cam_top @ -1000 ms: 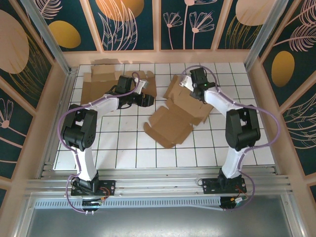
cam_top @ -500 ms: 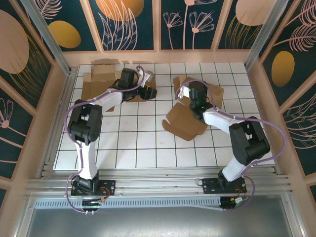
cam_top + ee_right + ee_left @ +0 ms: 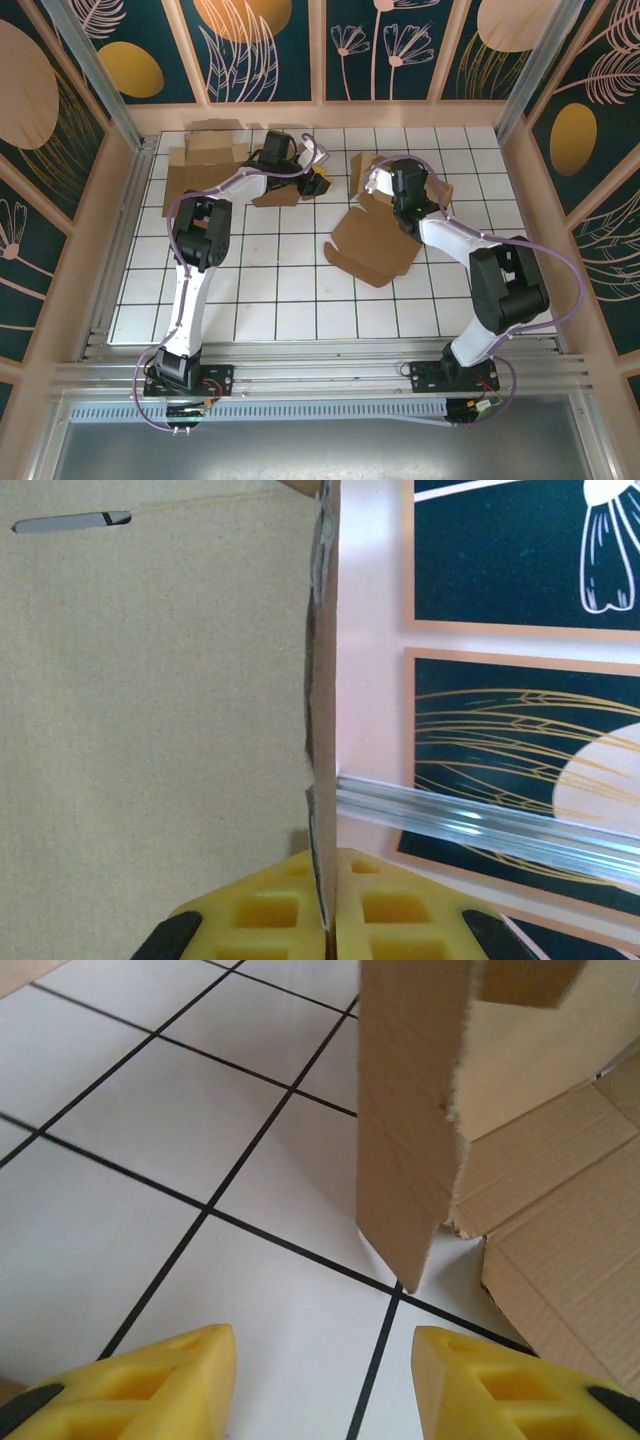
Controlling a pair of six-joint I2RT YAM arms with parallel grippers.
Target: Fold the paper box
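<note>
The brown paper box (image 3: 372,245) lies part unfolded at the centre right of the tiled table, with flaps raised at its far side. My right gripper (image 3: 388,188) is shut on one upright flap; in the right wrist view its yellow fingers (image 3: 250,915) pinch the flap's edge (image 3: 322,780), and the broad panel (image 3: 150,680) covers the left. My left gripper (image 3: 320,182) sits just left of the box, open and empty. In the left wrist view a standing flap corner (image 3: 405,1180) is ahead of the left gripper (image 3: 320,1390), apart from the fingers.
A second flat cardboard sheet (image 3: 200,165) lies at the back left, under the left arm. Enclosure walls (image 3: 320,100) and a metal rail (image 3: 480,820) stand close behind the box. Bare white tiles (image 3: 260,280) stretch toward the near edge.
The right gripper has lifted the flat box's far flaps upright and pulled it right. The left gripper has swung right toward the box, and its jaws have narrowed somewhat.
</note>
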